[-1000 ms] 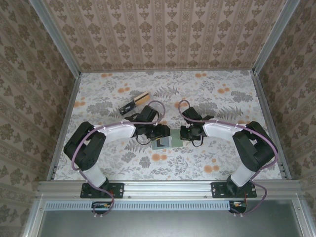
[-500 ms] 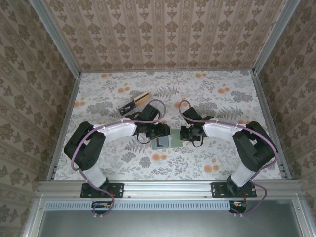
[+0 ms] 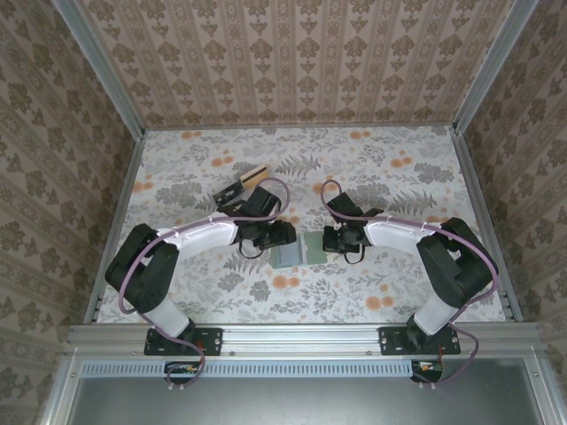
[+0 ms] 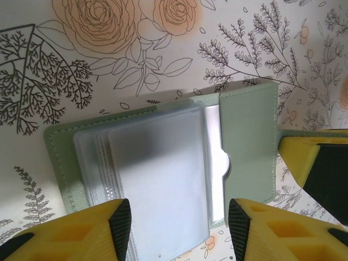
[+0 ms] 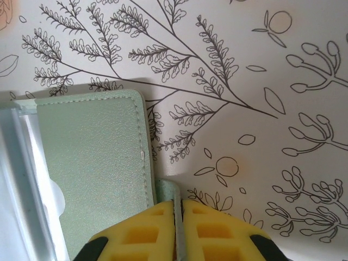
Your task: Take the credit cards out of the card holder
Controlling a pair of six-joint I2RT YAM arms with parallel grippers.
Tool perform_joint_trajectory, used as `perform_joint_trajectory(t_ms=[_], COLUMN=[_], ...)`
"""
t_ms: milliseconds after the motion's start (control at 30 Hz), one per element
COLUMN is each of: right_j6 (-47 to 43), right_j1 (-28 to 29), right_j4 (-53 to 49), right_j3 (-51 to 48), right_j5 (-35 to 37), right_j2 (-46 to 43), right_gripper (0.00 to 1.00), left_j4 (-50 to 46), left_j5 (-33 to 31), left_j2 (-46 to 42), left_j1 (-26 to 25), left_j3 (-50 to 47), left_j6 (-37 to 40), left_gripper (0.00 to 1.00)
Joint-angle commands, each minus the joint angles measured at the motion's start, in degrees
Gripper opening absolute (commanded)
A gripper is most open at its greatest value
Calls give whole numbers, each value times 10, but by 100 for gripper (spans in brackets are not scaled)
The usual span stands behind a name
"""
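The grey-green card holder lies open on the floral table between both grippers. In the left wrist view its frosted clear sleeves fan out beside a green pocket flap; a pale strip shows at the pocket's mouth, and I cannot tell if it is a card. My left gripper is open, fingers either side of the sleeves' lower edge. My right gripper is shut on the thin edge of the holder's cover. A tan credit card lies on the table behind the left arm.
A black card lies beside the tan card at the back left. Patterned walls and metal rails enclose the table. Open floral surface stretches to the right and behind the grippers.
My left arm has drawn back a little to the left, and the holder has stayed in about the same place. The right gripper still pinches the cover edge.
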Motion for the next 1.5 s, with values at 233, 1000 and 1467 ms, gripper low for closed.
perform_joint_trajectory(t_ms=[233,1000,1467], right_j6=[4,8,11], right_j1=[5,7,7], right_j4=[-1,5,8], right_j3=[-5,-5,-8], right_j5=[-9,-10,-9], right_j2=[-8,1,-4], right_gripper=[7,7,8], left_j4=[-11,29,89], left_j5=[2,37,91], left_j2=[32,39,36], left_j1=[1,-22,-30], left_j3=[-9,22,29], left_j6=[-8,17,21], left_gripper=[51,52,69])
